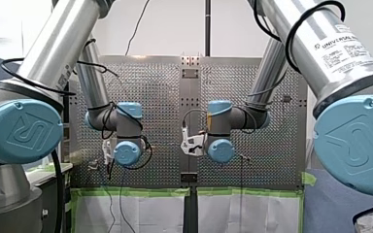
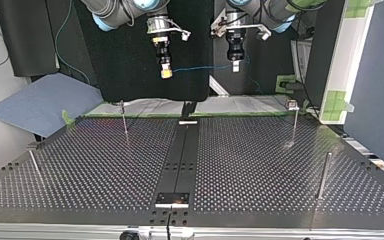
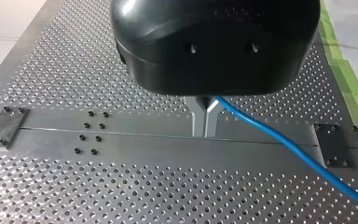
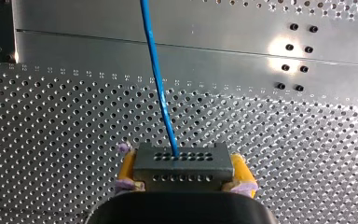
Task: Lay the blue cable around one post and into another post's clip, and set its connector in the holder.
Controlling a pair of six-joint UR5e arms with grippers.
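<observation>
Top view, near to far; sides of the strip as that view shows them.

Near bracket (image 2: 172, 199) sits at the near end of the centre strip (image 2: 182, 150); prob. the holder, cannot confirm. Near-left post (image 2: 34, 166) and near-right post (image 2: 324, 175) stand well out from the strip. Far-left post (image 2: 124, 119) and far-right post (image 2: 294, 125) stand closer in, the latter w/ a clip-like head. All posts bare; no cable on the table (image 2: 255, 165) yet.

Step in hand (judged): bring the cable down to the posts. Recommend: move both arms together, hold the span taut but unstrained, get it low beside the chosen post before wrapping, and carry the connector level for the holder.

Beyond the strip's far end, above the table:
- Right gripper (image 2: 166, 74), left of the strip line. Yellow pads clamp the connector (image 4: 182, 163), which sits square between them.
- Blue cable (image 2: 200, 68) leaves the connector face and crosses the strip line.
- Left gripper (image 2: 235, 66), right of the strip line. Metal fingers nearly together, pinching the cable near their root.
</observation>
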